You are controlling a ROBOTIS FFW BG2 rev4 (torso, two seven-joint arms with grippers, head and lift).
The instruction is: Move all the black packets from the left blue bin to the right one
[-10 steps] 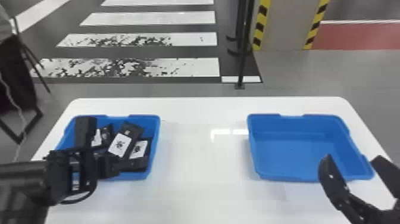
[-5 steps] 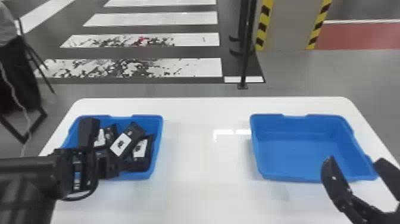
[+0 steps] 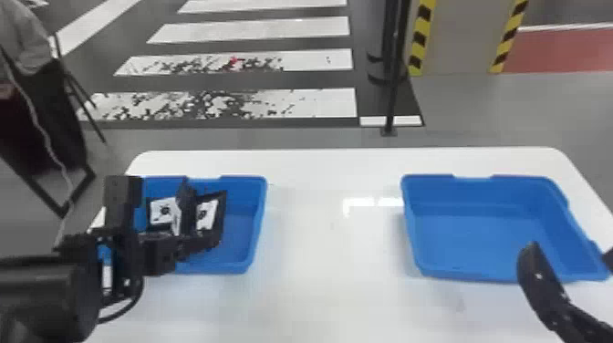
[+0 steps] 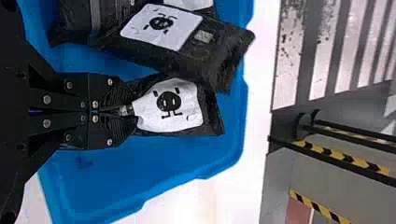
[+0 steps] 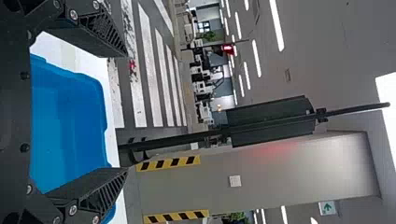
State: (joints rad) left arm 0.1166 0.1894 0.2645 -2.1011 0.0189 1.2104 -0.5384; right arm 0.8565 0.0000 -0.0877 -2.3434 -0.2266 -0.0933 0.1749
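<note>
Table [image 3: 333, 292], white, with left blue bin [image 3: 258, 219] by its left edge and right blue bin [image 3: 479, 237] by its right edge. Both bins closer to the far edge than the near one.

Left gripper [image 3: 207, 239] down in the left bin, fingers closed on one end of a black packet [image 4: 168, 105], white label facing the wrist camera. Can't tell if the packet is off the bin floor. Another black packet [image 4: 196, 53] right beside it, overlapping its edge, also white label. More dark packaging [image 4: 77, 18] past that one. Bin floor bare between the gripped packet and the bin's right wall.

Right gripper [image 3: 569, 251] at the near side of the right bin, toward the table's right edge, open, fingers wide apart, nothing between them. Right bin has no packets in it.

Beyond table's far edge: black pole [image 3: 393, 91], grey column [image 3: 460, 36] with yellow-black striped corners, white crosswalk stripes [image 3: 314, 102] on dark floor. Dark chair [image 3: 50, 123] past the far left corner.
</note>
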